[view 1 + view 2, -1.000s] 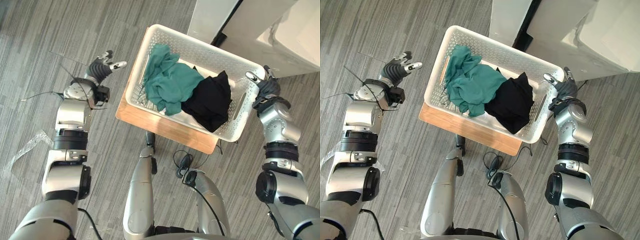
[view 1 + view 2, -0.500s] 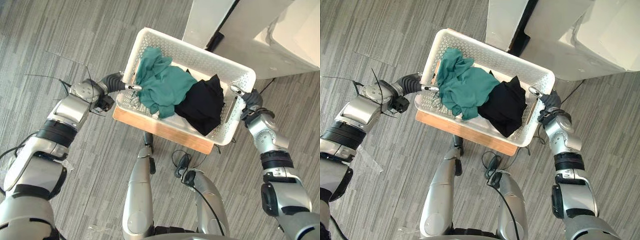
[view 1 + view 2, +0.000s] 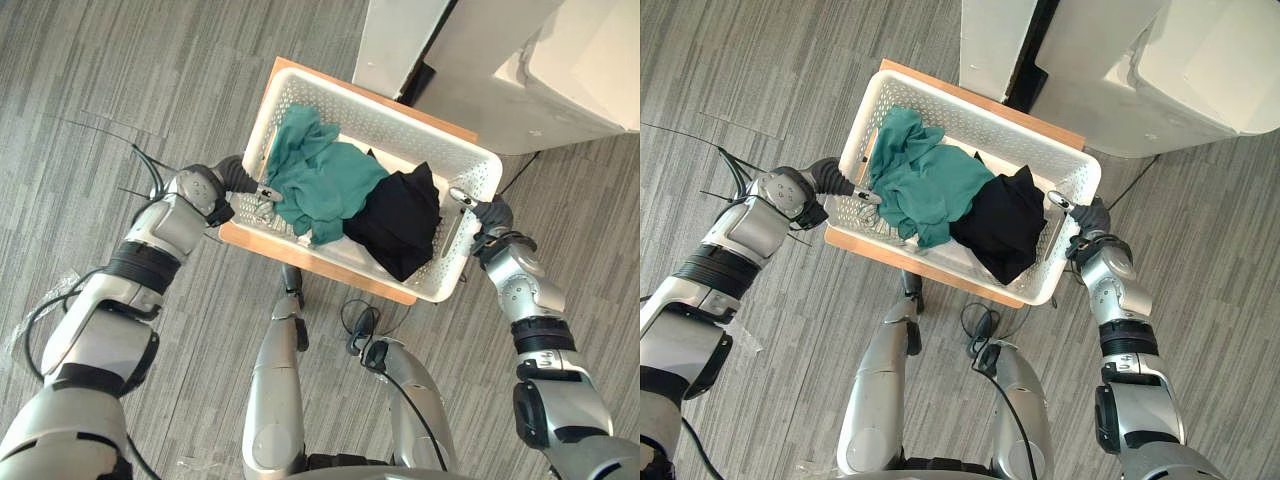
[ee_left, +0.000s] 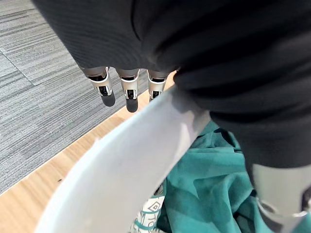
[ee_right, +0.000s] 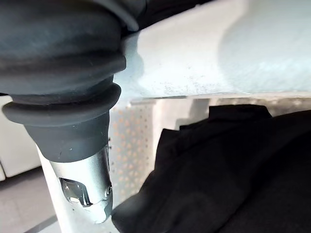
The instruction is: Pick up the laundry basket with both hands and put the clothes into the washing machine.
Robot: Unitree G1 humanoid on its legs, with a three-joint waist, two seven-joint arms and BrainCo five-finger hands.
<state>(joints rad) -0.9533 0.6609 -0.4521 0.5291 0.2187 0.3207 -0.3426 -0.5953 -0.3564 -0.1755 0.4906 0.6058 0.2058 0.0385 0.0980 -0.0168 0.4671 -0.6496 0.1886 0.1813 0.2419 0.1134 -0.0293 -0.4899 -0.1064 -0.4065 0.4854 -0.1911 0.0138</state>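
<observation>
- The laundry basket (image 3: pixel 400 118) sits on the small wooden counter (image 3: pixel 300 252), not yet lifted. It holds a teal garment (image 3: pixel 320 185) towards the robot's left end and a black garment (image 3: pixel 400 215) towards its right end.
- The left hand (image 3: pixel 240 177) straddles the rim at the left short end. In the left wrist view its fingers (image 4: pixel 127 92) hang nearly straight down the outside of the wall. The thumb (image 4: pixel 277 194) is inside, just beside the teal cloth. We judge this hold not closed.
- The right hand (image 3: pixel 488 214) is at the opposite short end, its thumb (image 5: pixel 85 187) inside the wall next to the black garment. Whether this hand has closed on the rim we cannot tell.
- White units (image 3: pixel 500 70) stand behind the counter on the grey floor (image 3: pixel 100 80). We presume the washing machine is among them; no door is seen.
- Risk: lifting before both hands close could raise one end only, tilting the basket and spilling clothes.
- Risk: teal cloth trapped under the left thumb would weaken that hold, so the rim could slip.
- Risk: dragging the basket rather than lifting it could shift or tip the narrow counter.
</observation>
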